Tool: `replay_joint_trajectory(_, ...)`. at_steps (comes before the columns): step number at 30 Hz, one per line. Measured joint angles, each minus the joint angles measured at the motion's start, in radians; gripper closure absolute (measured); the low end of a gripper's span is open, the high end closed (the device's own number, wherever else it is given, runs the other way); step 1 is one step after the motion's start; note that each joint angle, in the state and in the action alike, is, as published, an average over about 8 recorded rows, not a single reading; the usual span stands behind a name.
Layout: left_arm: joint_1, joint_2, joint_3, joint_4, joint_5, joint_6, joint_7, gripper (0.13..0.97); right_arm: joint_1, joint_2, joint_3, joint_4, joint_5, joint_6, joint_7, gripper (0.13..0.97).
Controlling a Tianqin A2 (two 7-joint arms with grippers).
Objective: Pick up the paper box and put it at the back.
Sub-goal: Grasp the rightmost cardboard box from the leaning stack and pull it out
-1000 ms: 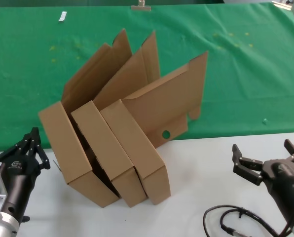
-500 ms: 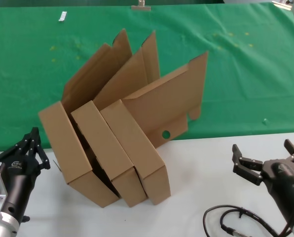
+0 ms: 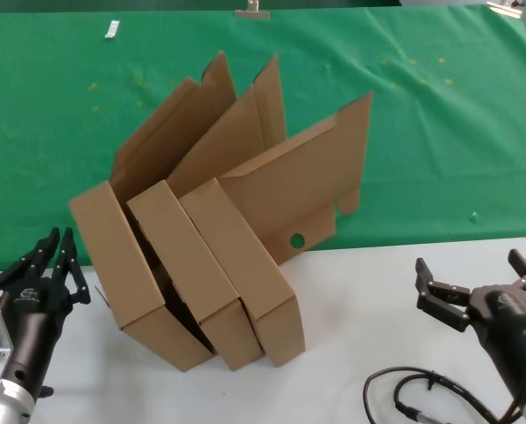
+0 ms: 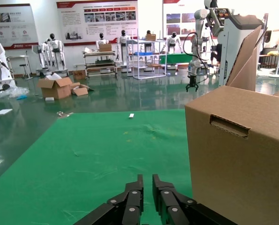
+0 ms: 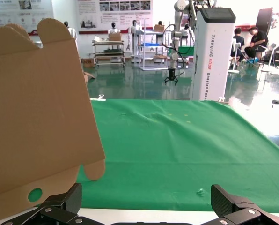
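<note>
Nothing is moved yet, by my read. Three paper boxes sit nested in a slanted row, straddling the edge where the white desk (image 3: 351, 300) meets the green cloth (image 3: 439, 132); their lid flaps stand up toward the far side. The rightmost paper box (image 3: 245, 265), the one with the small round hole (image 3: 296, 239) in its flap, is nearest my right claw. The other two boxes (image 3: 148, 265) lean against it on the left.

My left claw (image 3: 51, 256) is held up above the desk at the near left, just beside the leftmost box but not touching it; its fingers are nearly together, only a slit between them, holding nothing. My right claw (image 3: 475, 278) is at the near right, well apart from the boxes, spread wide and empty. A black cable (image 3: 422, 393) loops on the desk near it.

Still to do: reach a box, grip it, lift it, carry it to the far green cloth, release. So the whole task remains, I judge.
</note>
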Motion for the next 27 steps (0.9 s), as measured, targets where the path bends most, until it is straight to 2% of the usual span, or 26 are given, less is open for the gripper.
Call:
replay_joint_trajectory(8, 0.000, 0.000, 0.000, 0.000, 0.000, 0.000, 0.000, 0.854, 0.000, 0.000, 0.000, 0.000, 0.000, 0.000, 0.000, 0.129)
replay_joint_trajectory(12, 0.000, 0.000, 0.000, 0.000, 0.000, 0.000, -0.001, 0.854, 0.000, 0.000, 0.000, 0.000, 0.000, 0.000, 0.000, 0.129)
replay_joint_trajectory(21, 0.000, 0.000, 0.000, 0.000, 0.000, 0.000, 0.000, 0.708, 0.000, 0.000, 0.000, 0.000, 0.000, 0.000, 0.000, 0.129)
replay_joint_trajectory(27, 0.000, 0.000, 0.000, 0.000, 0.000, 0.000, 0.000, 0.552, 0.000, 0.000, 0.000, 0.000, 0.000, 0.000, 0.000, 0.129)
